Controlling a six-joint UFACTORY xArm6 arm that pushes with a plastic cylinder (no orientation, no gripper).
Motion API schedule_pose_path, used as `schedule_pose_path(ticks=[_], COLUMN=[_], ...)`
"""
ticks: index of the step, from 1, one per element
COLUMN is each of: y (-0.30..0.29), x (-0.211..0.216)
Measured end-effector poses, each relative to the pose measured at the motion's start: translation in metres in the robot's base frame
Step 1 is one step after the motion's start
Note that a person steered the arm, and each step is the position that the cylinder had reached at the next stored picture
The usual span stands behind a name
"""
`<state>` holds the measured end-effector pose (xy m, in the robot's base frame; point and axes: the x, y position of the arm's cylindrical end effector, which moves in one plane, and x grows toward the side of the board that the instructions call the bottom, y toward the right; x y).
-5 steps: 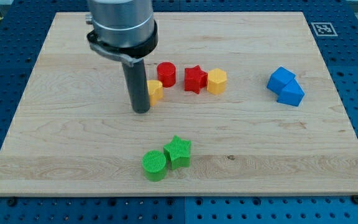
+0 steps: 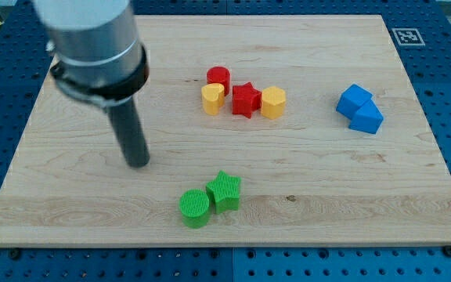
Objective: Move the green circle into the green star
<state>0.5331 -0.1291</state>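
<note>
The green circle sits near the board's bottom edge, touching the green star on the star's lower left. My tip rests on the board to the upper left of the green circle, a short gap away from both green blocks.
A red cylinder, a yellow heart-like block, a red star and a yellow hexagon cluster at the upper middle. Two blue blocks lie at the right. The wooden board has an edge close below the green blocks.
My tip moved left and down, away from the yellow heart-like block. The red cylinder and the yellow heart-like block now sit slightly further right. The green blocks have not moved.
</note>
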Motion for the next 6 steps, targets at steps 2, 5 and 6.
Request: schedule_pose_path(ticks=[2,5,6], y=[0.03,0.087,0.113], x=[0.072,0.057,0.046])
